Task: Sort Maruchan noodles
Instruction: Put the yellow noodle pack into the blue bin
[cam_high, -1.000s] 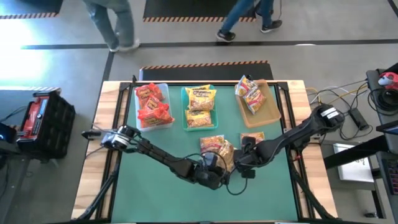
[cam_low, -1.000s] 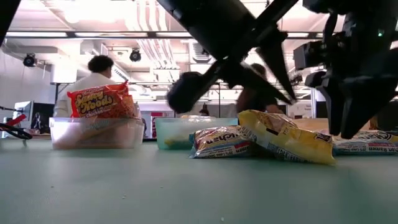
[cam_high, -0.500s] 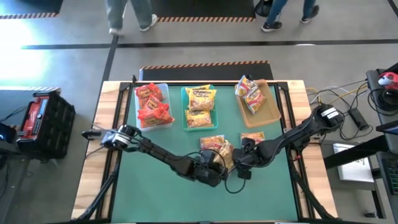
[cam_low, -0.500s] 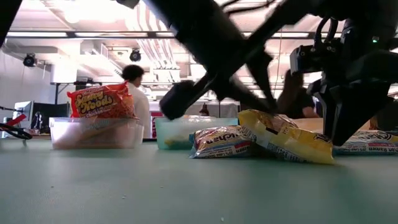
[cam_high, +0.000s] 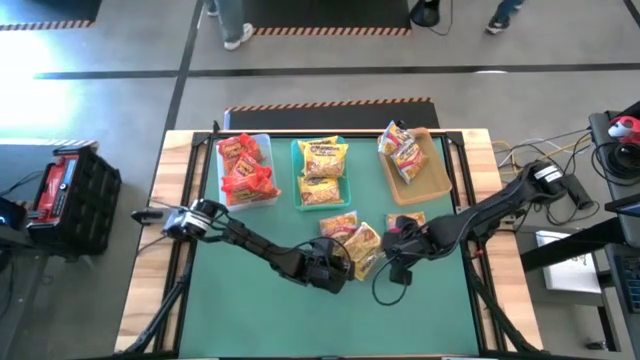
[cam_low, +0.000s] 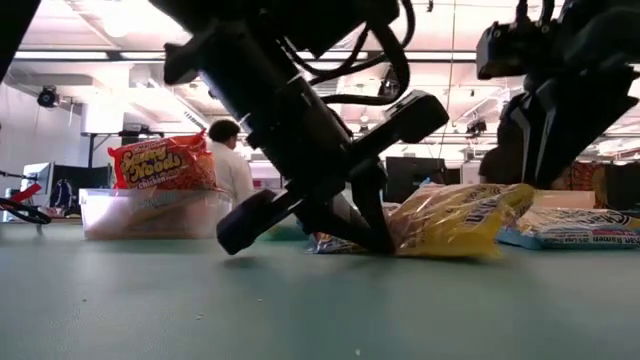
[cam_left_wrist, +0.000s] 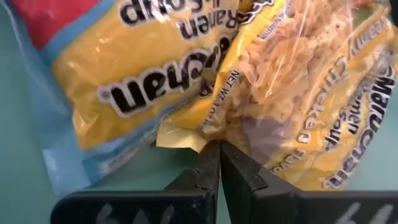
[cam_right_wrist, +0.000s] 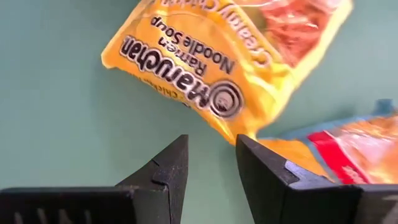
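Left pincer (cam_high: 345, 268) low on the green counter (cam_high: 250, 310), its two dark fingers pressed together on the crimped corner of a yellow packet (cam_high: 364, 246), which lies directly ahead of it and touches it. The packet's long axis runs on from the pincer toward the right arm, its far end lifted off the counter in the low view. It leans on a second loose packet (cam_high: 338, 227), yellow with a red panel and blue edge. Right pincer (cam_high: 392, 243), just beside the same pile on its other side, fingers a little apart and gripping nothing; a third packet (cam_high: 405, 221) lies just past it. The left arm is the nearer and already engaged. Packets are flat, rectangular, of crinkly glossy film; the block of curly noodles shows through a clear window. Sorted packets lie in three bins at the far edge: clear bin (cam_high: 266, 170) red-orange, teal bin (cam_high: 297, 178) yellow, tan bin (cam_high: 435, 165) yellow with red.
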